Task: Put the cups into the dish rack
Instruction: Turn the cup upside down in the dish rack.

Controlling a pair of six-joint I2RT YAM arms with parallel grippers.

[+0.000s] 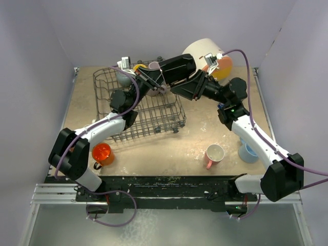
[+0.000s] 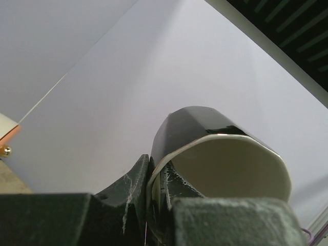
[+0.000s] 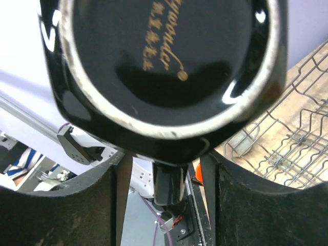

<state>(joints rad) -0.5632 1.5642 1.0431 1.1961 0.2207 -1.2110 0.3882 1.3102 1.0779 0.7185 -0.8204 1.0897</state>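
Observation:
A black mug with a cream inside (image 2: 189, 128) is held up over the far side of the grey wire dish rack (image 1: 138, 110). My left gripper (image 2: 154, 169) is shut on its rim, one finger inside and one outside. In the right wrist view the mug's glossy base (image 3: 164, 61) fills the top. My right gripper (image 3: 164, 164) is open, its fingers standing apart on either side below the mug. From above, the mug (image 1: 174, 65) sits between the left gripper (image 1: 155, 78) and the right gripper (image 1: 178, 78). A grey cup (image 1: 123, 77) and a yellow cup (image 1: 139, 66) lie at the rack's far end.
An orange cup (image 1: 101, 152) stands near the left arm. A pink cup (image 1: 214, 154) and a light blue cup (image 1: 248, 152) stand at the front right. A big white cylinder (image 1: 205, 51) with an orange front stands at the back. Walls close in three sides.

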